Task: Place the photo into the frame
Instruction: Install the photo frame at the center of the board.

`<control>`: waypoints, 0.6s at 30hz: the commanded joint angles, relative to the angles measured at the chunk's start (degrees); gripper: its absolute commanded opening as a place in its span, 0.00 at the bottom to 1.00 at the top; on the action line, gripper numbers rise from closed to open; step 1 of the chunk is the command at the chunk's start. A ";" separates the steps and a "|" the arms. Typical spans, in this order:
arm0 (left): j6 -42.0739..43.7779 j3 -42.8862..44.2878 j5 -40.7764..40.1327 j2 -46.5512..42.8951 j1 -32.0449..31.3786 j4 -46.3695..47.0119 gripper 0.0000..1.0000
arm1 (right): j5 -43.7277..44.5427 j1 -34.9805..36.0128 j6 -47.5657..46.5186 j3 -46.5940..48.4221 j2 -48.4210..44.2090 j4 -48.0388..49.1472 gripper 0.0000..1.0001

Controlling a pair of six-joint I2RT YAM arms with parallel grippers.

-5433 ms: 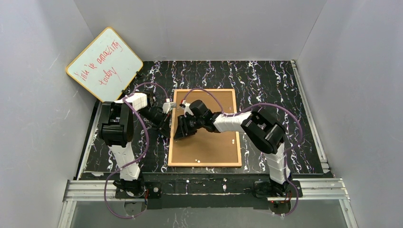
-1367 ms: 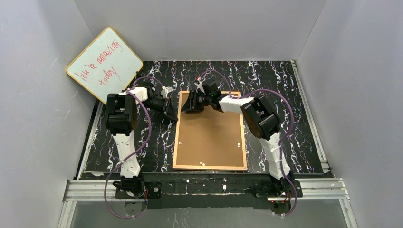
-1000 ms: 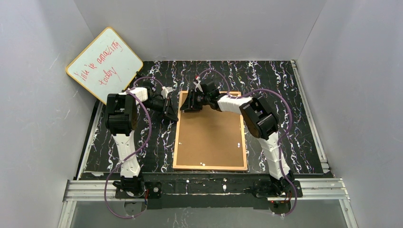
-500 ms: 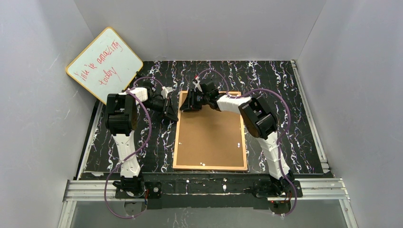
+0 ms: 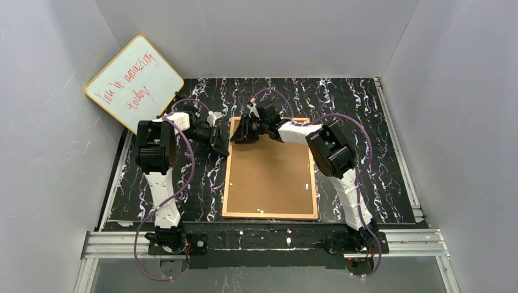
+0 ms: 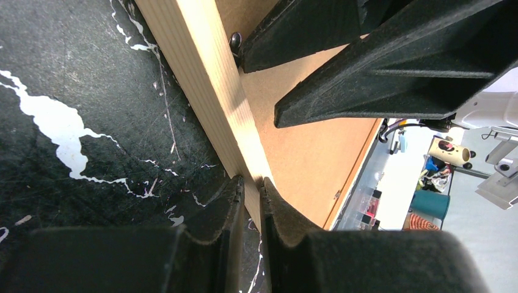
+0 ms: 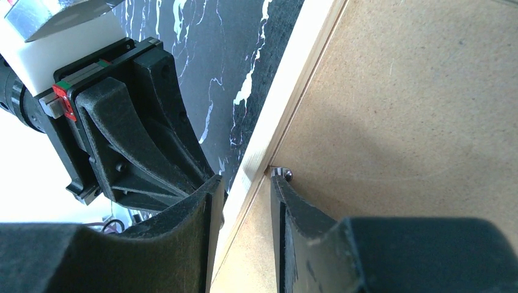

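The light-wood frame (image 5: 227, 177) lies face down on the black mat, its brown backing board (image 5: 272, 177) facing up. The photo is hidden. My left gripper (image 5: 221, 148) is shut on the frame's left rail (image 6: 201, 79), its tips (image 6: 251, 182) pinching the wood. My right gripper (image 5: 239, 137) reaches across to the far left corner. There it is part shut just inside the same rail (image 7: 293, 79), the gripper (image 7: 247, 180) having one finger on the board against a small metal tab (image 7: 284, 175).
A yellow-rimmed whiteboard (image 5: 133, 82) with red writing leans in the far left corner. Grey walls close in the sides and back. An aluminium rail (image 5: 269, 241) runs along the near edge, where both arm bases stand.
Since the earliest frame the frame has shifted and both grippers have moved up to its far left corner. Over the last second the right jaws have narrowed slightly at the metal tab beside the rail.
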 commanded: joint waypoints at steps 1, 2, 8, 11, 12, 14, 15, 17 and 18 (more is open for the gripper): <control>3.74 -2.97 -8.18 1.96 -2.34 -0.01 0.07 | 0.45 1.14 0.38 1.21 2.62 1.35 0.42; 3.73 -2.96 -8.20 1.97 -2.35 -0.01 0.07 | 0.60 1.14 0.57 1.09 2.69 1.61 0.42; 4.07 -3.00 -8.44 2.10 -2.36 -0.01 0.07 | 1.22 1.15 2.94 -0.59 3.20 4.66 0.42; 4.08 -2.90 -8.47 2.18 -2.36 0.04 0.07 | 1.09 1.24 4.83 -0.69 3.76 6.01 0.42; 4.08 -2.90 -8.42 2.14 -2.36 0.04 0.07 | 1.08 1.27 5.48 -0.79 3.85 6.50 0.42; 4.07 -2.76 -8.40 2.03 -2.36 -0.01 0.07 | 0.84 1.39 6.28 -1.04 3.83 7.46 0.41; 4.12 -2.65 -8.39 1.96 -2.36 -0.13 0.07 | 0.84 1.36 6.36 -1.16 3.61 7.50 0.41; 4.21 -2.59 -8.43 1.84 -2.36 -0.21 0.07 | 1.29 1.38 6.26 -1.76 2.74 7.60 0.41; 4.31 -2.55 -8.57 1.83 -2.36 -0.33 0.07 | 1.71 1.40 6.16 -1.97 2.29 7.54 0.42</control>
